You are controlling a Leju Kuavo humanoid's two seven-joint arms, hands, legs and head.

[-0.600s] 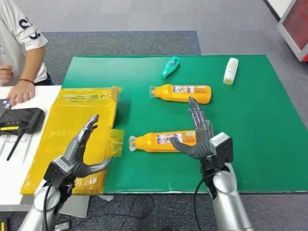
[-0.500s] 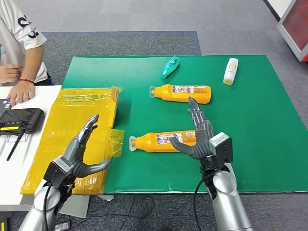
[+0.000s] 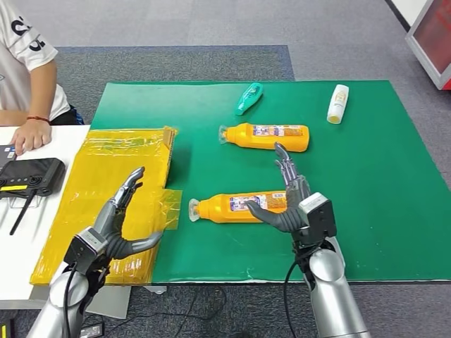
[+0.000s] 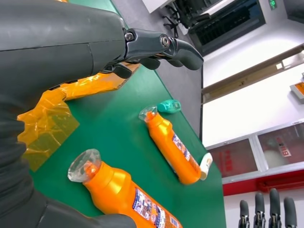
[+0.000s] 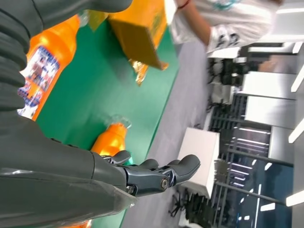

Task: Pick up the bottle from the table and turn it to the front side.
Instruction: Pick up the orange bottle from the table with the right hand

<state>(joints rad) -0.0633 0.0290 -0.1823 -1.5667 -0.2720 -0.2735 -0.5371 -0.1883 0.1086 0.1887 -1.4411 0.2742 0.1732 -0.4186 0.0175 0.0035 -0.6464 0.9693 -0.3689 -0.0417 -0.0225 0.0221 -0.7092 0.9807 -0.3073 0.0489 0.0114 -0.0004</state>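
The near orange bottle lay on its side on the green worktop, not yet lifted. The right robot hand hovered spread wide over its base; the left robot hand hung open, holding nothing.

Both hands (left hand, right hand) spread wide.

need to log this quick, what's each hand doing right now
Left hand: open, holding nothing, over the yellow sheet.
Right hand: open, fingers spread at the near orange bottle, not gripping it.
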